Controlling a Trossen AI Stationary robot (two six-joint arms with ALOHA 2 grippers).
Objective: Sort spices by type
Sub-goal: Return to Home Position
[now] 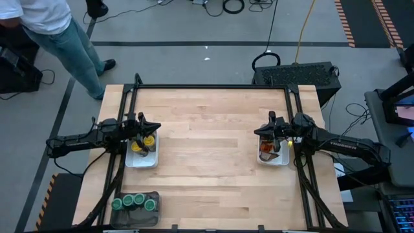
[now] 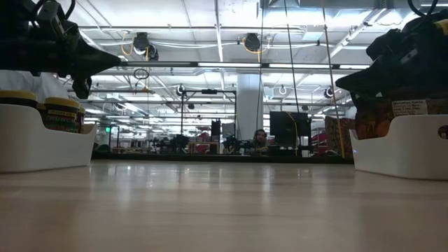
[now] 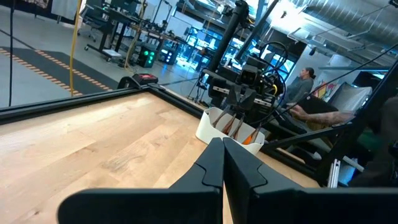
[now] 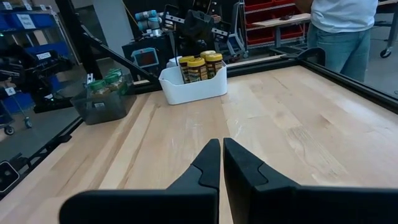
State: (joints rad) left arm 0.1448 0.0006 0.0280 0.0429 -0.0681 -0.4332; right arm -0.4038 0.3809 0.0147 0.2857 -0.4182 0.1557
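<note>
Jars with yellow lids (image 1: 142,143) stand in a white tray (image 1: 141,160) at the table's left, also in the right wrist view (image 4: 199,67). Green-lidded jars (image 1: 134,202) sit in a dark grey tray (image 1: 137,219) at the near left corner. Brown-orange packets (image 1: 268,148) stand in a white tray (image 1: 274,160) at the right, also in the left wrist view (image 3: 239,127). My left gripper (image 1: 155,125) hovers shut above the yellow-lid tray, its fingers (image 3: 222,163) level. My right gripper (image 1: 257,131) hovers shut above the packet tray, its fingers (image 4: 221,163) empty.
A black frame (image 1: 213,87) runs along the table's edges. The wide middle of the wooden tabletop (image 1: 210,149) lies between the two white trays. A person (image 1: 61,35) stands beyond the far left corner; another person (image 3: 305,81) sits behind the right arm.
</note>
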